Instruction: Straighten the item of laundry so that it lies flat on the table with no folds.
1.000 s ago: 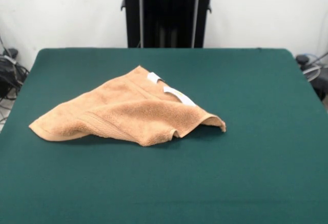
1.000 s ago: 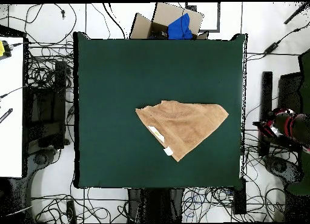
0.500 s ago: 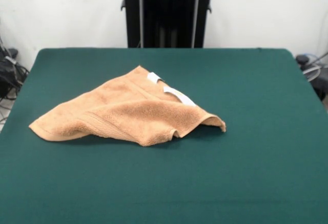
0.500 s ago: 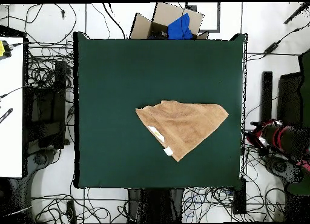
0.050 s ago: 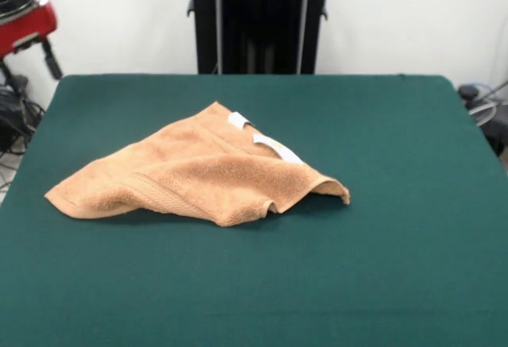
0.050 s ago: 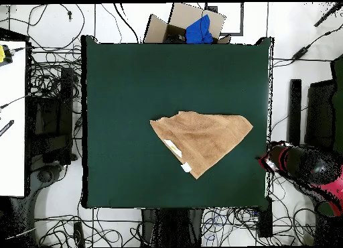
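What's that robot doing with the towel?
Nothing is touching the towel right now. It lies folded over on itself in a rough triangle on the green table, with two white tags showing on one edge. The red and black robot arm is beside the table, at its edge, and not over the towel. Its job is to spread the towel out flat, and that is not yet done.

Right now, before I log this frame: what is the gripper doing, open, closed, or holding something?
Gripper: open, holding nothing; it sits at the dark green felt table's edge, apart from the orange-tan terry towel.
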{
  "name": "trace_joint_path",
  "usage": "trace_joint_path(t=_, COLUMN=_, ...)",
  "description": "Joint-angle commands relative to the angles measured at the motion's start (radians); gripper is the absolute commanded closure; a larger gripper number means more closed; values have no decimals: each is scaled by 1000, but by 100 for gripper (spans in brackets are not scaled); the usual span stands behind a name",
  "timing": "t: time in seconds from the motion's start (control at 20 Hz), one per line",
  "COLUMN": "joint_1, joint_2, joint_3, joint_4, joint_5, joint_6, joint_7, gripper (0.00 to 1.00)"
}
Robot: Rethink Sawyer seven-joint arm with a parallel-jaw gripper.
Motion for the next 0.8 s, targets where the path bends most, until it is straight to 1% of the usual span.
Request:
trace_joint_path(t=0.05, joint_1=75, joint_2=-167, joint_3=-124, joint_4=107, joint_5=57, joint_6=10, joint_7=368, gripper=0)
trace_joint_path(t=0.1, joint_1=64, joint_2=-149, joint_3=-100, joint_4=85, joint_5=59, joint_6=23, joint_7=326, gripper=0)
trace_joint_path(t=0.2, joint_1=55, joint_2=-115, joint_3=-84, joint_4=66, joint_5=60, joint_6=11, joint_7=301, gripper=0)
trace_joint_path(t=0.35, joint_1=36, joint_2=-94, joint_3=-67, joint_4=80, joint_5=66, joint_6=-34, joint_7=289, gripper=0)
trace_joint_path(t=0.45, joint_1=34, joint_2=-71, joint_3=-52, joint_4=74, joint_5=68, joint_6=-17, joint_7=256, gripper=0)
trace_joint_path(t=0.5, joint_1=24, joint_2=-68, joint_3=-33, joint_4=83, joint_5=67, joint_6=-12, joint_7=220, gripper=0)
trace_joint_path(t=0.7, joint_1=17, joint_2=-68, joint_3=-28, joint_4=132, joint_5=93, joint_6=-39, joint_7=254, gripper=0)
trace_joint_path(t=0.8, joint_1=26, joint_2=-79, joint_3=-47, joint_4=165, joint_5=107, joint_6=-59, joint_7=302, gripper=0)
